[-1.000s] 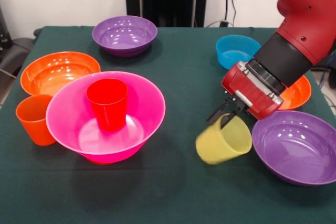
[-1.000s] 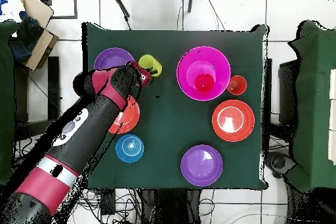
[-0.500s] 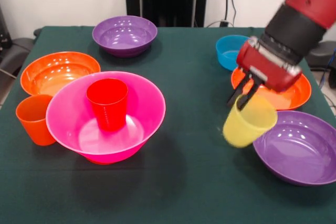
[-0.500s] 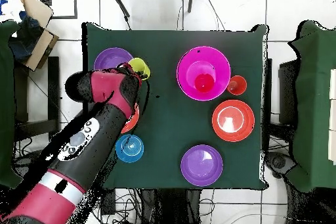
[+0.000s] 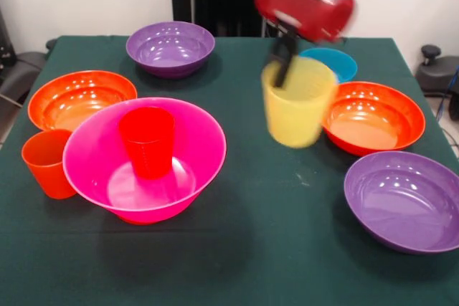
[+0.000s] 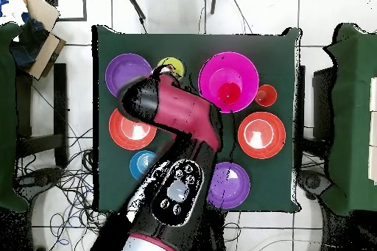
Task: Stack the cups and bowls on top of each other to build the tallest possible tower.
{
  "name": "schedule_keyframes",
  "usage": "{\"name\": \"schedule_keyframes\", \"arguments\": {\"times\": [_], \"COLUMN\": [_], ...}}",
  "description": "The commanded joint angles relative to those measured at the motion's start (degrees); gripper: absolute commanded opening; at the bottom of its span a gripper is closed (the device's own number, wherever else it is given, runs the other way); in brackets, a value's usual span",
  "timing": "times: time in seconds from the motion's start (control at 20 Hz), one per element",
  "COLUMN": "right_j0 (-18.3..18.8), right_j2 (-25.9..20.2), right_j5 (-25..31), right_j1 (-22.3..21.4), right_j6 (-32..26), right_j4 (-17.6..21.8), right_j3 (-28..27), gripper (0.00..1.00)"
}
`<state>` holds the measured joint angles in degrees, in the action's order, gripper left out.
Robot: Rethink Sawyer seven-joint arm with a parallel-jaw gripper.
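Above the table's front part, the gripper (image 5: 284, 69), clamped on the ribbed yellow plastic cup (image 5: 296, 102), has lifted it clear of the table; stacking not yet done.

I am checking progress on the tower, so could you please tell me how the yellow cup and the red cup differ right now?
The yellow cup hangs above the table in the gripper, which grips its rim; the red cup stands inside the pink bowl. The yellow cup is slightly tilted, the red cup upright. Both are open side up and look similar in shape.
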<state>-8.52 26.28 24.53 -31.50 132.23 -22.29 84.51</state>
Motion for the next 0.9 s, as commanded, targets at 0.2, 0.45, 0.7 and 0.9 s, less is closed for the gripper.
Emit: {"name": "schedule_keyframes", "arguments": {"times": [0.2, 0.45, 0.7, 0.9], "right_j0": [13.82, 23.69, 29.43, 27.83], "right_j2": [-22.21, -30.77, -37.99, -37.65], "right_j5": [1.66, 4.93, 6.99, 8.51], "right_j1": [-20.37, -27.67, -31.28, -31.73], "right_j6": [-26.29, -35.76, -40.54, -36.28], "right_j4": [10.25, 9.19, 7.74, 10.28], "right_j3": [16.17, 21.34, 23.57, 20.28], "gripper": [0.0, 0.0, 0.0, 0.0]}}
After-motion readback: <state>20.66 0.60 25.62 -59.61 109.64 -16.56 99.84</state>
